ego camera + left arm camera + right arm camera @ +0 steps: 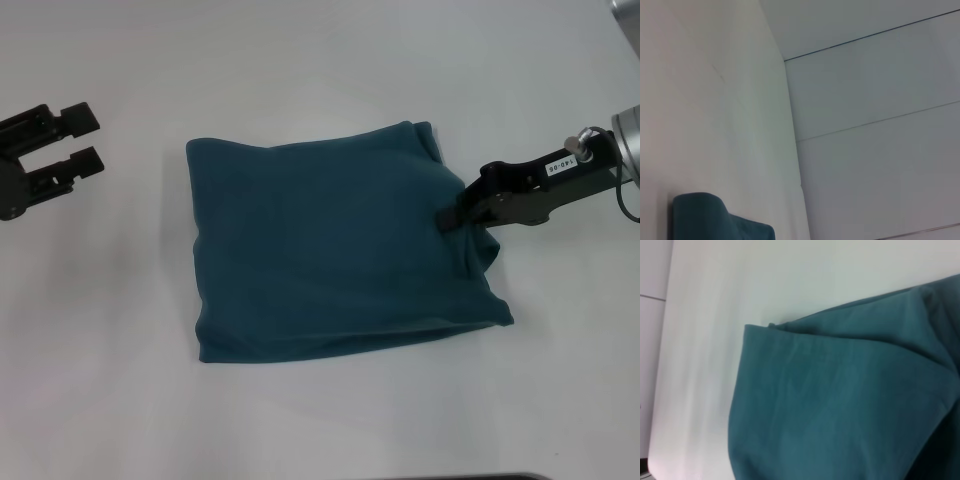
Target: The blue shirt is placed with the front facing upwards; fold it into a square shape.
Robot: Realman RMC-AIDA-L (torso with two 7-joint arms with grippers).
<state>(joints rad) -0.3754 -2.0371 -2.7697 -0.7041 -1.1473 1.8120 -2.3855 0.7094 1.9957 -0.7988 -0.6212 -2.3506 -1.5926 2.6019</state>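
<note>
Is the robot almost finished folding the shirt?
Nearly. The blue shirt already lies folded into a rough square on the white table. The right gripper is at its right edge, where the cloth bunches. The left gripper waits open, off to the left. Only tidying remains.

A plain white table (320, 70) is filling the head view, while pale wall panels (880, 150) with thin dark seams are showing beyond its edge in the left wrist view.
</note>
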